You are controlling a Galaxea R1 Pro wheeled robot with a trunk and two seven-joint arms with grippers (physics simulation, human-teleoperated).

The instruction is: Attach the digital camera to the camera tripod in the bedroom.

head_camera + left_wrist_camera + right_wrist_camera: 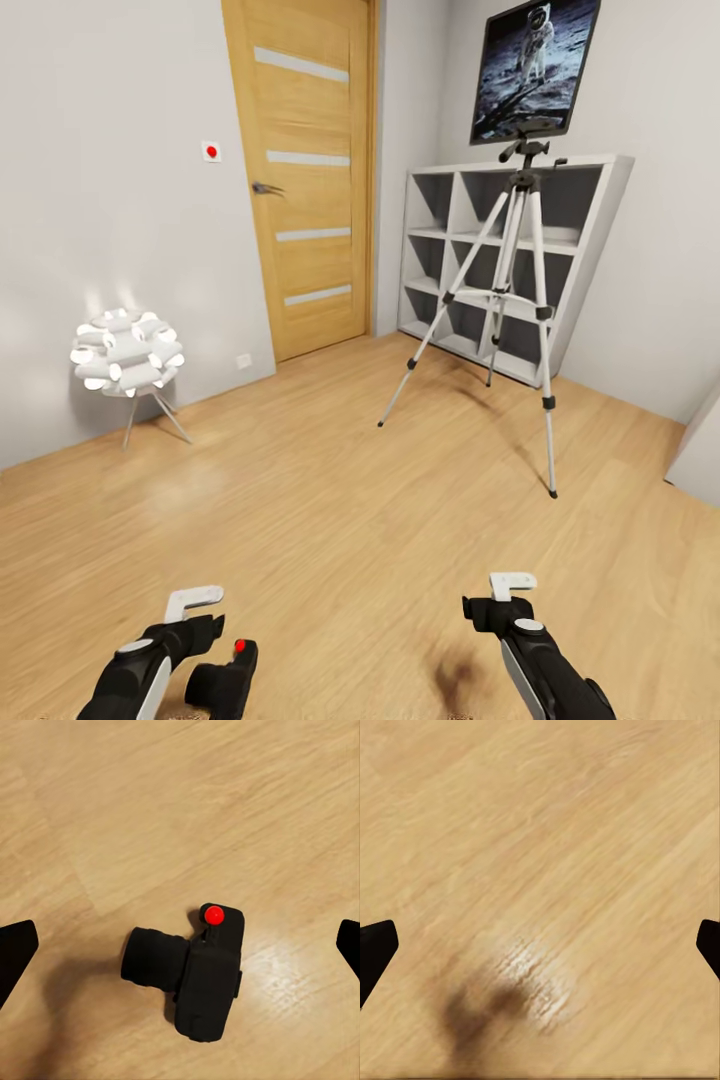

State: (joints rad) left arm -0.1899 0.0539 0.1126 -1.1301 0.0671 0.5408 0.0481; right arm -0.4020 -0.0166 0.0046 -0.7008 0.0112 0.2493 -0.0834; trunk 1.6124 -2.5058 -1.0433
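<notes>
The digital camera [202, 979], a small black box with a red button, seems to lie on the light wood floor. In the head view the digital camera [225, 680] is just right of my left gripper [200, 632]. That gripper is open above it, its black fingertips [15, 949] spread wide and touching nothing. The camera tripod [520, 270] stands upright ahead and to the right on silver legs, with nothing on its black head. My right gripper [492, 610] hangs open over bare floor, fingertips [375, 945] far apart.
A grey cube shelf [590, 200] stands against the wall right behind the tripod, under a moon-landing picture [535, 65]. A wooden door [305, 170] is shut at the back. A white lamp [127, 355] glows at the left wall.
</notes>
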